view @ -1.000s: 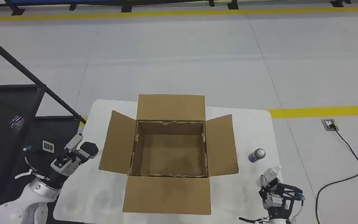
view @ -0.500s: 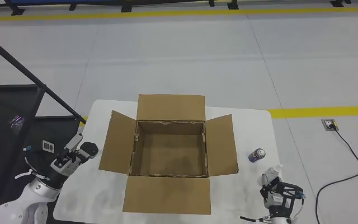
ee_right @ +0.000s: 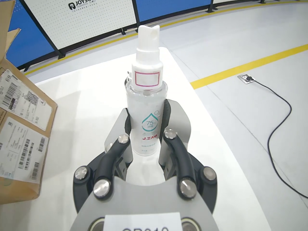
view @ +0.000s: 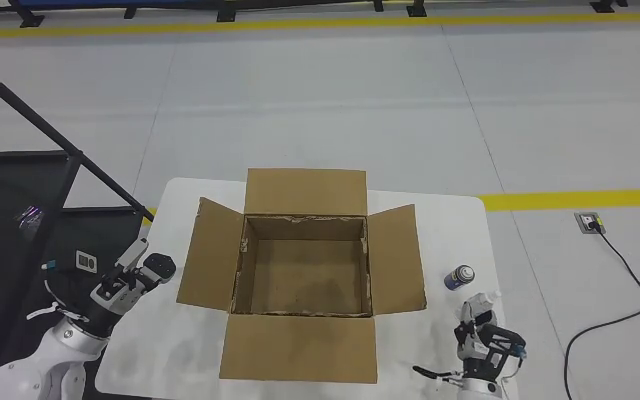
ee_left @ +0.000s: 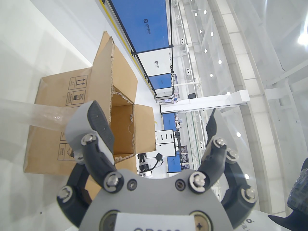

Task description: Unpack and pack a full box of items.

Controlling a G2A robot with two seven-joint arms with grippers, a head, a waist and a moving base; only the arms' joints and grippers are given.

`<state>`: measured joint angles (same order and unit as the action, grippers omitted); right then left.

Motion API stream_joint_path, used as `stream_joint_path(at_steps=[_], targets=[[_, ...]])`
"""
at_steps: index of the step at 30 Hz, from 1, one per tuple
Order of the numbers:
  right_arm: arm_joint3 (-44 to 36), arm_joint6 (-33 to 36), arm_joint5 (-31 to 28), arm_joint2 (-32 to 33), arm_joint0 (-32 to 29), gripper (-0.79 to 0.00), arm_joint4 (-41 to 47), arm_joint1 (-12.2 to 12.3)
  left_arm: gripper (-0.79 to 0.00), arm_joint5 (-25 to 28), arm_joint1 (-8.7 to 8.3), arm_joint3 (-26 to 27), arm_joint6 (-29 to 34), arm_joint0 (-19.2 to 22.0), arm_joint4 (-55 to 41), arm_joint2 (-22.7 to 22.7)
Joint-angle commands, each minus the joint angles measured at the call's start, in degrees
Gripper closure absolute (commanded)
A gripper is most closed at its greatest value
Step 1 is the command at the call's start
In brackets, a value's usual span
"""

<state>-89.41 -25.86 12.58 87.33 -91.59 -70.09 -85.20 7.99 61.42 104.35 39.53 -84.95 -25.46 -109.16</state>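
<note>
An open cardboard box (view: 305, 275) stands in the middle of the white table (view: 440, 215), its four flaps spread and its inside bare. My right gripper (ee_right: 146, 121) is shut on an upright clear spray bottle (ee_right: 146, 111) with a white pump top. It holds the bottle over the table's near right corner (view: 481, 325), to the right of the box (ee_right: 21, 121). My left gripper (ee_left: 154, 118) is open with nothing between its fingers, at the table's left edge (view: 152, 268), facing the box's side (ee_left: 72, 111).
A small purple-and-silver can (view: 459, 277) stands on the table between the box's right flap and the held bottle. A black frame and dark rack (view: 40, 190) stand off the left edge. A cable (view: 605, 320) lies on the floor to the right.
My right gripper has shifted a little to the left, toward the box, with the spray bottle in it. The left arm, box and can have not moved.
</note>
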Motion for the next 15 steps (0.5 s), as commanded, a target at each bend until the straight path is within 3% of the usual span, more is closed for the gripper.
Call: stream_joint_path(at_steps=[1,5,15], targets=[[3.0,-6.0,1.1,-0.6,0.7,0.000,-0.2,-0.2,-0.785,0.0,0.00,0.0,0.0,0.0,0.0,0.0],[6.9,-9.8,0.9,-1.3,1.9,0.000,-0.4,-0.4,-0.785,0.0,0.00,0.0,0.0,0.0,0.0,0.0],[10.6,-6.2,1.9,-1.6,4.9,0.000,-1.6,-0.4,-0.785,0.0,0.00,0.0,0.0,0.0,0.0,0.0]])
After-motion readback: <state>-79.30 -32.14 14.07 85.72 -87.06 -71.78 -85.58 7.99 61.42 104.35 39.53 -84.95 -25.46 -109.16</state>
